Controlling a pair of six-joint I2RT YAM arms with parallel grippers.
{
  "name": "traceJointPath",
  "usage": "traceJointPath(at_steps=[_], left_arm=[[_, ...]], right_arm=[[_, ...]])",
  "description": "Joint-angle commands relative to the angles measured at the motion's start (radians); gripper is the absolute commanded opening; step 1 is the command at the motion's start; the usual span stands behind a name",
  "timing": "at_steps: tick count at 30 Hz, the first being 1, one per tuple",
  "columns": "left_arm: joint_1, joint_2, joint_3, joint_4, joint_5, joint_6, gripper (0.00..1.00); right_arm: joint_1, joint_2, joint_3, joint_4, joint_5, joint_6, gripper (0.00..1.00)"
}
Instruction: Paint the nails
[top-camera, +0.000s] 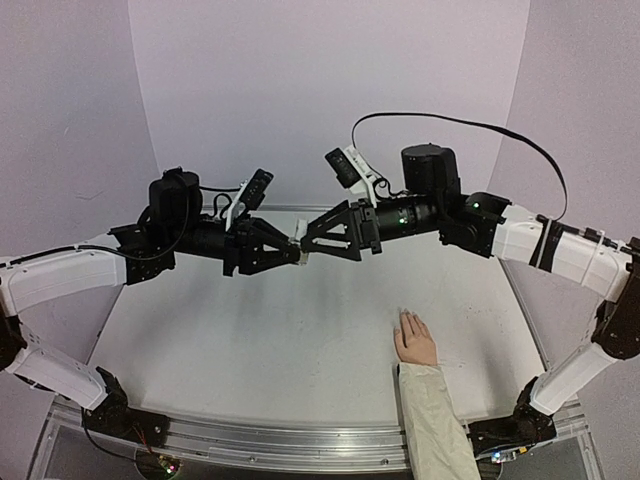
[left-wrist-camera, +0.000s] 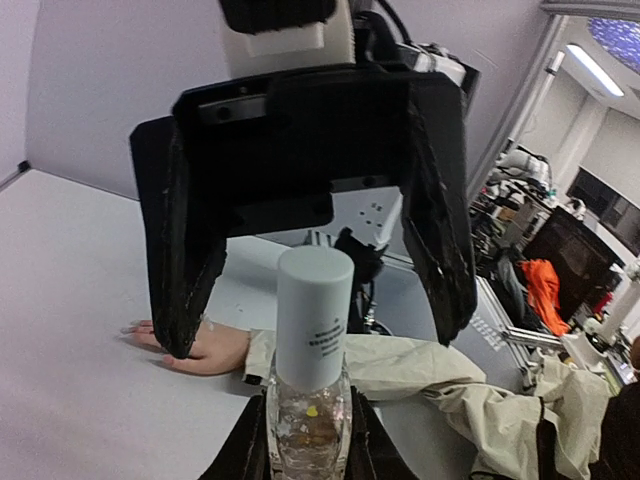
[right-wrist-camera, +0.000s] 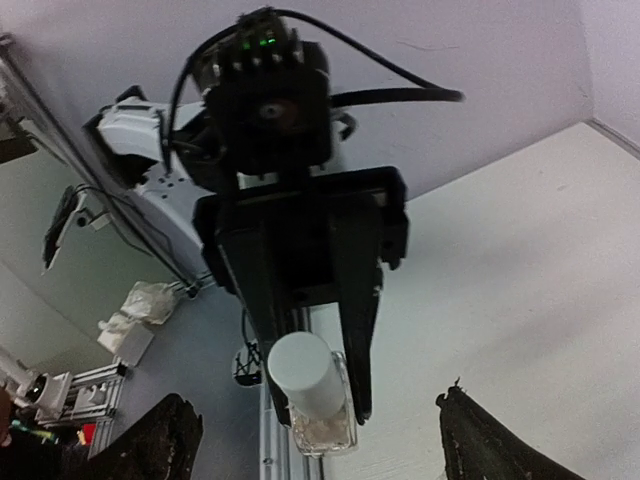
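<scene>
the left gripper was clamped on a small clear bottle with a white cap, in the air over the table. the right gripper faced the cap with its fingers spread wide, gripping nothing. the nails were on the pale hand lying flat at the table's near right, well apart from both grippers.
</scene>
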Motion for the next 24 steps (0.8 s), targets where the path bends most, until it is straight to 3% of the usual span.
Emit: traceJointPath(at_steps=[1,12,24], left_arm=[[0.003,0.000,0.060,0.051,0.238,-0.030,0.00],[0.001,0.005,0.050,0.051,0.271,-0.043,0.00],[0.000,0.020,0.061,0.052,0.278,-0.048,0.00]], right_arm=[[0.000,0.030,0.079,0.090,-0.230,0.002,0.74],[0.001,0.097,0.128,0.170,-0.319,0.080,0.45],[0.003,0.129,0.156,0.196,-0.346,0.114,0.33]])
